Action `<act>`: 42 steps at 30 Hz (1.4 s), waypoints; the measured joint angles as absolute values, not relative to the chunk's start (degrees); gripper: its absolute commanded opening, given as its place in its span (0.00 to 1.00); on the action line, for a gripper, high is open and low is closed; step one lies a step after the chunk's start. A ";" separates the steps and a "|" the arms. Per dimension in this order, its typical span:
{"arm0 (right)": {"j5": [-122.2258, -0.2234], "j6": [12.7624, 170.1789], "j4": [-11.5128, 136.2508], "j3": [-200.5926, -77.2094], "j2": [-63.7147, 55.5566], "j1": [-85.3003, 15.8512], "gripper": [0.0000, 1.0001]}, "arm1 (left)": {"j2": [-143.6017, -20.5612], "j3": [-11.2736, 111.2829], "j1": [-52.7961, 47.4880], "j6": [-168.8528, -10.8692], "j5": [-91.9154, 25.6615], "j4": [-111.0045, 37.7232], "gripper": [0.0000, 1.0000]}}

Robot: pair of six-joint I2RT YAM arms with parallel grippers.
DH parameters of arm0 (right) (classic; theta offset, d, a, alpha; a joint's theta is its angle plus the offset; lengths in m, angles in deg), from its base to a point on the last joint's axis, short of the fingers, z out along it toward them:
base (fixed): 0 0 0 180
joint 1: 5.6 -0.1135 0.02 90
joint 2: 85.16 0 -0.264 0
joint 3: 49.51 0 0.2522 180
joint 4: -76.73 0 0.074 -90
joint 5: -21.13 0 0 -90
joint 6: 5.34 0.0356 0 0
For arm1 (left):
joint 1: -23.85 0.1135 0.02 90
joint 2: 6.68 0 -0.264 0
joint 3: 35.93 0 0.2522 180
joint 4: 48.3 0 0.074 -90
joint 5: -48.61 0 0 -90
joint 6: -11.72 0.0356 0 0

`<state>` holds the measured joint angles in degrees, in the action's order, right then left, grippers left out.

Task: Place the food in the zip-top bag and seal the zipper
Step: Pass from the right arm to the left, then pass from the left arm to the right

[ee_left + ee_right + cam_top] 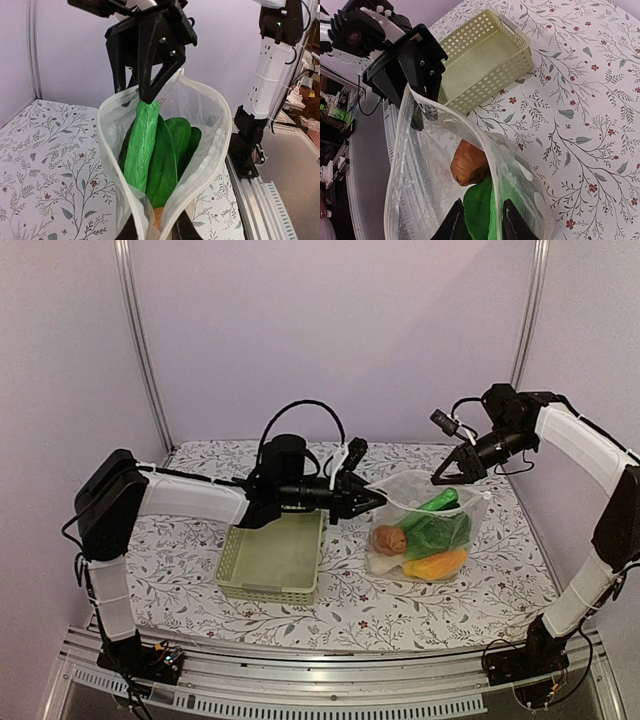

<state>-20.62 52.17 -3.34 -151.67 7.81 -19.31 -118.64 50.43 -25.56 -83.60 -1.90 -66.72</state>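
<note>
Floral-cloth worktop (450, 610). Pale green lattice basket (270, 565) left of centre. Just right of it the zip-top bag (400, 498) stands mouth-up, gaping. The food is inside: green vegetables (160, 150) uppermost, reddish-brown piece (469, 162), orange-yellow piece (435, 565) lowest. At the basket-side corner of the mouth, left pincer (365, 497), fingers either side of the rim; clamped or not, cannot tell. At the back of the mouth, right pincer (442, 477), fingers apart astride the rim. The zipper (226, 122) is unsealed.

Pale lilac walls (330, 330); metal corner posts (140, 350); floral-print tablecloth (180, 560); aluminium rail (320, 695) along front.
</note>
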 measured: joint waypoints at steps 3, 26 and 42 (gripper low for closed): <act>-18.61 51.03 -3.43 -151.84 6.10 -17.72 0.41 | -117.63 49.36 -24.84 -85.55 -1.38 -66.44 0.06; -9.71 37.15 -8.39 -131.54 -8.28 3.42 0.45 | -107.91 44.31 -24.58 -89.81 -8.35 -55.73 0.00; -2.87 32.56 2.76 -126.60 -10.11 2.85 0.37 | -107.49 45.30 -23.60 -87.93 -10.52 -51.05 0.00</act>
<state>-2.87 32.56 2.76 -126.60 -10.11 2.85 -107.49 45.30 -23.60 -87.93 -10.52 -51.05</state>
